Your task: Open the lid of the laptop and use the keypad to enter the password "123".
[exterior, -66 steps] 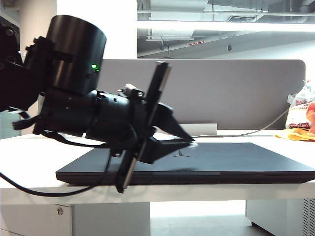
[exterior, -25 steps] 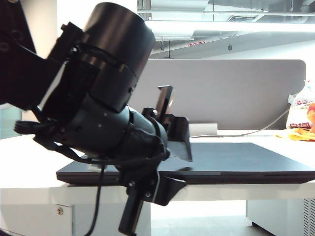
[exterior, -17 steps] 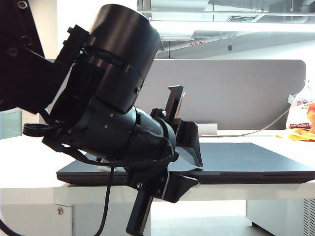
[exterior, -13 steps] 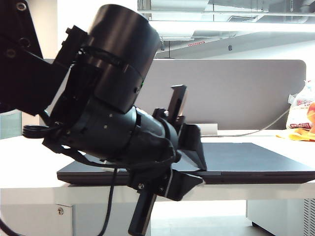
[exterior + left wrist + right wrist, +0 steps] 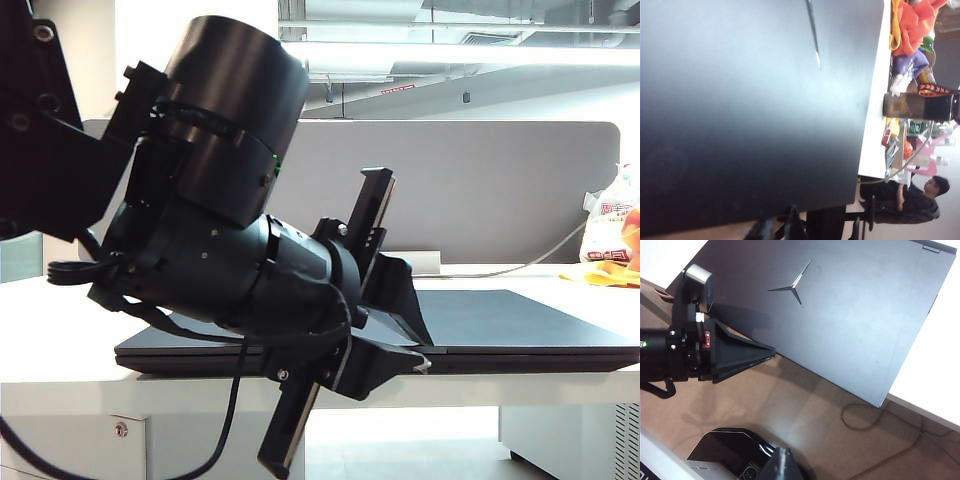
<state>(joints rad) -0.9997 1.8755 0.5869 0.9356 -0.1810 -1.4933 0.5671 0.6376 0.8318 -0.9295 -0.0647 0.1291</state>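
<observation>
The laptop (image 5: 480, 340) lies shut along the counter's (image 5: 60, 330) front edge. Over the last second the left end effector (image 5: 425, 357) has narrowed its fingers onto the lid's (image 5: 840, 305) front lip, apparently pinching it, ready for lifting. The right end effector (image 5: 782, 462) hangs clear above; its grip is shut on nothing.

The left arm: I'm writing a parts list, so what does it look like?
The left arm is matte black, with a fat cylindrical housing, a small green light and a looping black cable. Its claw has wedge-shaped black fingers; a red patch sits behind them.
</observation>
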